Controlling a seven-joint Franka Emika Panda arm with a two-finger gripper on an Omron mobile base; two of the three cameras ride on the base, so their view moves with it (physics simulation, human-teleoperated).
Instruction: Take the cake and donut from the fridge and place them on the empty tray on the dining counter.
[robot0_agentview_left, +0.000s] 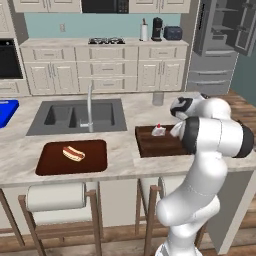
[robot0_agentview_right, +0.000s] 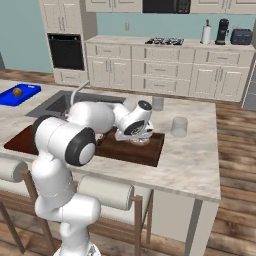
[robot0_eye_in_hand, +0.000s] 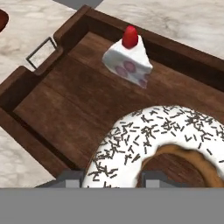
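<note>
The gripper (robot0_eye_in_hand: 111, 179) is clamped on the donut (robot0_eye_in_hand: 153, 144) rim, low over the tray (robot0_eye_in_hand: 52, 100) on the dining counter (robot0_agentview_left: 125, 120); the cake (robot0_eye_in_hand: 128, 61) sits inside the tray, apart from the donut. A hot dog tray (robot0_agentview_left: 50, 162) lies beside the sink (robot0_agentview_left: 75, 115); a glass (robot0_agentview_right: 179, 127) stands near the cake tray's far side.

text: none legible | labels: none | brands: none | numbers: none | signs: none
</note>
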